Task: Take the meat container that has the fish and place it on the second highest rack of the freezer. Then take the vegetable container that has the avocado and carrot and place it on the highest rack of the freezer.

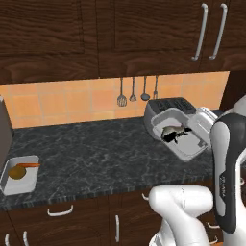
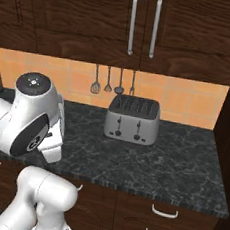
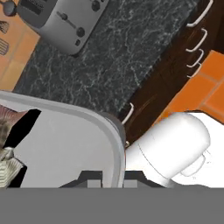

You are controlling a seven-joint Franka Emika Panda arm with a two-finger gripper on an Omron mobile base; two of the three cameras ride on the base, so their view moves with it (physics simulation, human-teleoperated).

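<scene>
Gripper (image 3: 110, 177) clamped on meat container (image 1: 185, 132) rim — tray lifted above counter (image 1: 96, 149), tilted, fish (image 1: 174, 132) inside. First step underway (carry phase); next: turn toward freezer, second-highest rack.

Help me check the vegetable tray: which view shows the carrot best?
The left base view: the carrot lies orange across the back of its tray at the counter's left end, beside the avocado. The right base and hand views look elsewhere along the counter.

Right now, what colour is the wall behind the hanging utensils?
Orange tiles, warm and lit from above, behind the dark metal hanging utensils; clearest in the left base view.
</scene>
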